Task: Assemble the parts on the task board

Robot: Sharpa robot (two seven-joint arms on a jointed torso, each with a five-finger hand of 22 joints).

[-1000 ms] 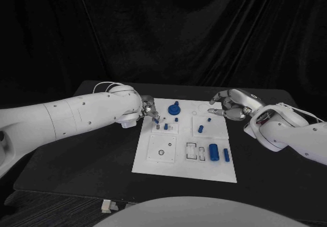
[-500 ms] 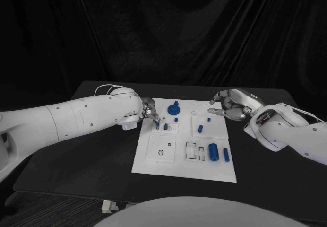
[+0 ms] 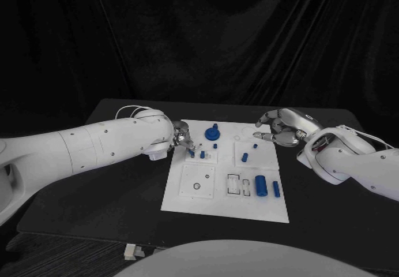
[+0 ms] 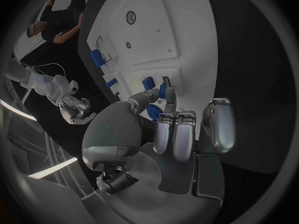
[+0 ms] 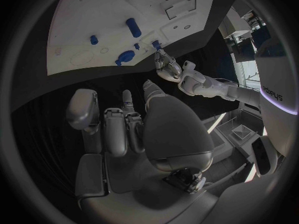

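Observation:
The white task board [image 3: 199, 199] lies in the middle of the black table. My left hand [image 3: 179, 139] hangs over the board's far left corner and pinches a small blue peg [image 3: 192, 153] between thumb and fingertip, its lower end at the board surface. In the left wrist view the peg [image 4: 164, 91] sits at the fingertips against the board [image 4: 181, 30]. A second peg [image 3: 202, 154] stands right beside it. My right hand [image 3: 281, 130] hovers off the board's far right corner, its fingers loosely bent and holding nothing.
A blue knob [image 3: 212, 134] stands at the board's far edge. Small pegs [image 3: 246, 156] stand further right. A blue cylinder [image 3: 261, 186] and a thinner pin [image 3: 276, 188] lie near the right edge, beside two rectangular slots [image 3: 238, 184]. A round hole [image 3: 196, 186] marks the near-left plate.
My left hand has moved slightly down and toward the board, bringing the pinched peg lower, close beside the standing peg. The right hand has stayed still.

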